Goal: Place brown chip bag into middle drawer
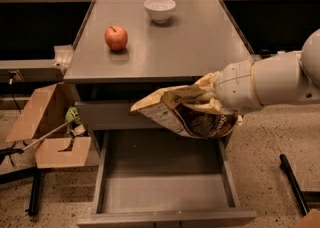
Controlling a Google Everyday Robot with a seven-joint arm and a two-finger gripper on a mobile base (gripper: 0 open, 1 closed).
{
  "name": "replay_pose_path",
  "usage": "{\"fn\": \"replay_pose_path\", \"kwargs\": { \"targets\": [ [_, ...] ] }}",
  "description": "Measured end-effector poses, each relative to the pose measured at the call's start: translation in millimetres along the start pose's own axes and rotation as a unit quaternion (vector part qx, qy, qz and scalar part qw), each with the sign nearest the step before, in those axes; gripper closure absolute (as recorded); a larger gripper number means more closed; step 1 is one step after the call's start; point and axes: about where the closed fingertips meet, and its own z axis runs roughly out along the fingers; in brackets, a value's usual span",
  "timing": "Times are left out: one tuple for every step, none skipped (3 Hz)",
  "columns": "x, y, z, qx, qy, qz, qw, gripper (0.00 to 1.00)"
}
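The robot's white arm (270, 84) reaches in from the right, and its gripper (216, 98) sits just in front of the grey cabinet (190, 47), a little above the level of its top and over the right half of the open drawer. It is clamped on the crumpled upper end of the brown chip bag (187, 114). The foil bunches up around the wrist so that most of the gripper is buried in it, and nothing else is bearing the bag. The bag hangs in the air, tilted, with its tan corner pointing left and its dark brown face with the pale printed panel turned downward and toward me. It covers part of the shut drawer front (107, 115) behind it and touches neither the cabinet top nor the drawer below. The middle drawer (165, 184) is pulled far out beneath it, showing a plain flat grey floor and low side walls, with nothing lying in it. On the cabinet top a red apple (116, 38) stands toward the left, and a white bowl (160, 9) sits near the back edge, well apart from the apple. On the speckled floor to the left of the cabinet an open cardboard box (47, 127) lies tipped, and on the right a black bar (295, 184) lies on the floor.
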Motion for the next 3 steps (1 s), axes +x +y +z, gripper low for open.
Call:
{"fn": "replay_pose_path", "kwargs": {
  "targets": [
    [0.6,1.6,3.7,-0.003,0.006,0.001,1.0,1.0],
    [41.2,14.0,44.2,-0.015,0.049,0.02,0.9985,1.0],
    [110.9,39.6,109.5,-0.03,0.097,0.049,0.9936,1.0]
  ]
}}
